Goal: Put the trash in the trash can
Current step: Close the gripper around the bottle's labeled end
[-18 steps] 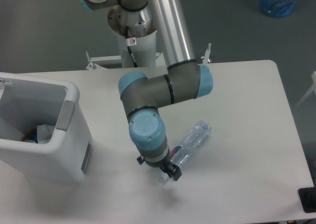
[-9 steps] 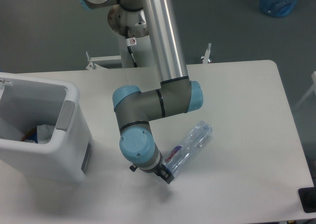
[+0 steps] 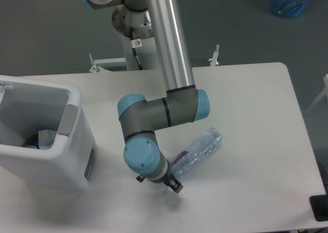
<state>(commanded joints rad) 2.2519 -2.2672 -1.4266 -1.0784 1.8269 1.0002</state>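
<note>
The trash can [image 3: 48, 156] stands on the left part of the table [image 3: 256, 120], near its front-left edge. Inside it lie some trash pieces [image 3: 43, 138]. The water bottle [image 3: 197, 152] lies on the table to the right of the trash can, well apart from it — slanted, one end toward the front-left. The gripper [image 3: 171, 183] is just beside that front-left end.

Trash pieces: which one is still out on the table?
The clear crinkled plastic bottle, lying beside the gripper; the white wad sits inside the white bin.

No legible text; bottle label [image 3: 180, 156] (red-blue) and arm sticker [image 3: 137, 42] unreadable.
</note>
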